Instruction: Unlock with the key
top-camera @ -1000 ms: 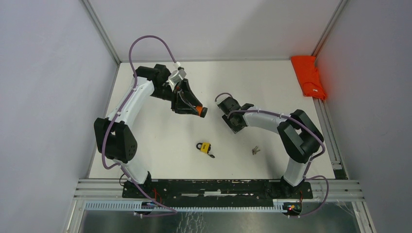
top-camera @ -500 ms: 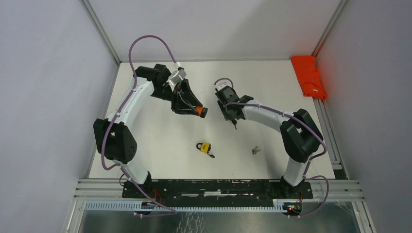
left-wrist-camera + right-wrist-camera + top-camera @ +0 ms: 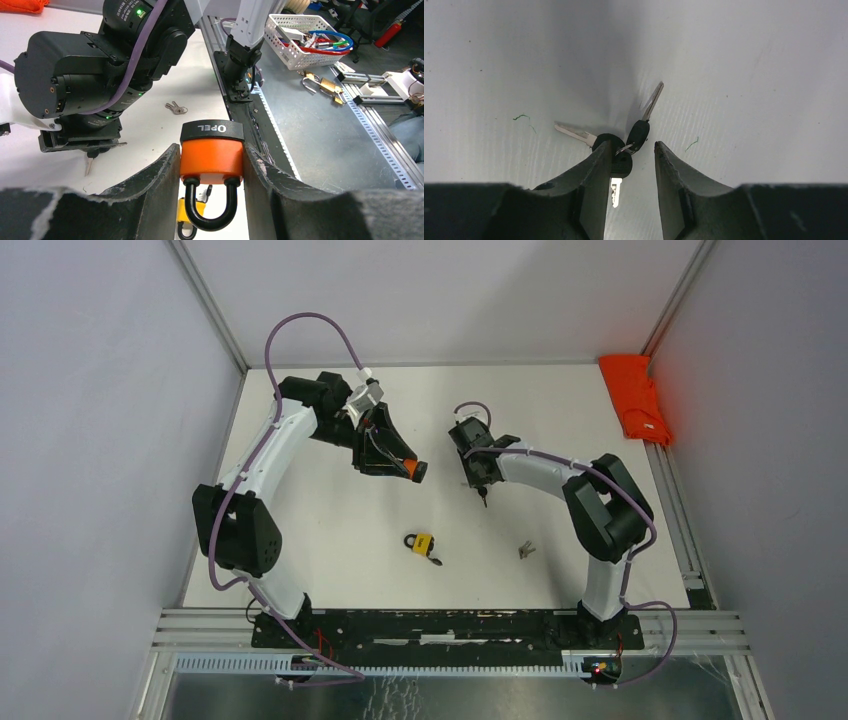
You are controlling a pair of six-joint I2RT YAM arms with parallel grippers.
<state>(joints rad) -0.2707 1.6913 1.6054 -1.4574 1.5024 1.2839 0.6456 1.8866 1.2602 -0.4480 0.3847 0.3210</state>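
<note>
Squeezed tight in the left gripper (image 3: 211,149): an orange lock (image 3: 212,159) with a black cap, up off the white table (image 3: 330,530), black loop toward the wrist. Both fingers flat against the sides of the lock, just a lock's width apart. Not far across from it, the right gripper (image 3: 632,144), still partly open, closing on a bunch of keys (image 3: 638,135) with black heads. One key head between the fingers, the other keys lying on the table. Down on the table, nearer the arm bases, a yellow lock (image 3: 423,542), and off to its right some loose keys (image 3: 525,550). Far away in the back right corner, an orange cloth (image 3: 634,398).
</note>
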